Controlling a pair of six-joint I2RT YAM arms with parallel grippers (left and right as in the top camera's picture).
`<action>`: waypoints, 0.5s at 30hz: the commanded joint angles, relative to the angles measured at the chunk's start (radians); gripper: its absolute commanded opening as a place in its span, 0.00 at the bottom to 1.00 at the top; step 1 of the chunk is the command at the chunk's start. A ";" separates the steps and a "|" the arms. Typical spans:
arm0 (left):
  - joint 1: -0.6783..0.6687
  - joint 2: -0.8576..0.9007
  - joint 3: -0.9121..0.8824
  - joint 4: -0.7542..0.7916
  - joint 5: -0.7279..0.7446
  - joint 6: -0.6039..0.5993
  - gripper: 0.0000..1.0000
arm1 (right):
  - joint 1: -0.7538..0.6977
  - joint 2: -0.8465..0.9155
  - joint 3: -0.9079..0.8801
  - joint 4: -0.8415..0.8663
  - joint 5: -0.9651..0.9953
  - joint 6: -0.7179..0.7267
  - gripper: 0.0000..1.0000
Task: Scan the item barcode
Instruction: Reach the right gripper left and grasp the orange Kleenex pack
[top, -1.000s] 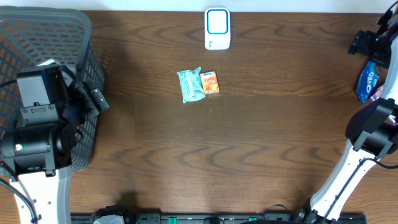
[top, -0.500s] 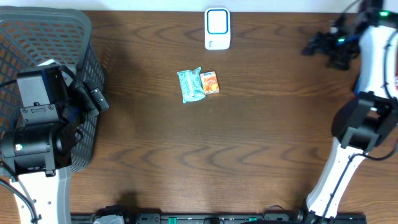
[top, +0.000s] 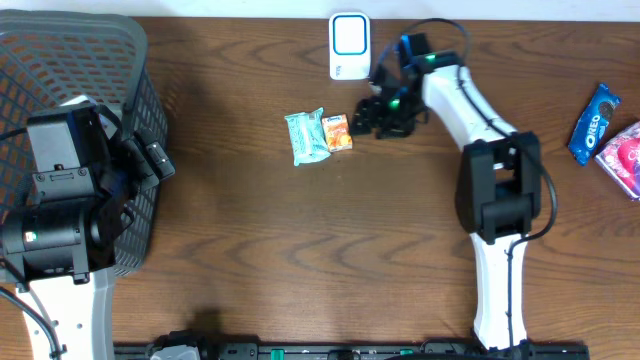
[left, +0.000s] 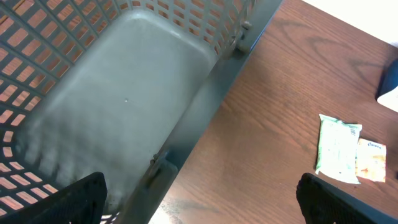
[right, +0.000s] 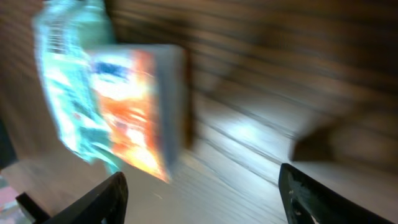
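Note:
A small orange box (top: 338, 132) lies flat at mid-table, touching a teal packet (top: 307, 136) on its left. A white barcode scanner (top: 349, 46) stands at the back edge behind them. My right gripper (top: 373, 118) hovers just right of the orange box, open with nothing between its fingers. In the blurred right wrist view the orange box (right: 134, 106) and teal packet (right: 68, 87) sit ahead of the open gripper (right: 202, 199). My left gripper (left: 205, 205) is open and empty above the basket's rim. From there the teal packet (left: 337, 148) and orange box (left: 370, 159) show far right.
A grey mesh basket (top: 60, 50) fills the far left, with the left arm (top: 60, 190) over its front edge. A blue Oreo pack (top: 592, 122) and a pink packet (top: 625, 155) lie at the right edge.
The right arm swung from the table's far right edge to the middle and now sits beside the orange box. The left arm has not moved.

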 joint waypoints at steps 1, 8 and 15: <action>0.004 0.001 0.019 -0.003 -0.009 -0.005 0.98 | 0.024 -0.018 -0.003 0.039 -0.013 0.113 0.71; 0.004 0.001 0.019 -0.003 -0.009 -0.005 0.98 | 0.043 -0.016 -0.015 0.088 0.006 0.164 0.58; 0.004 0.001 0.019 -0.003 -0.009 -0.005 0.98 | 0.063 -0.010 -0.143 0.209 -0.023 0.180 0.55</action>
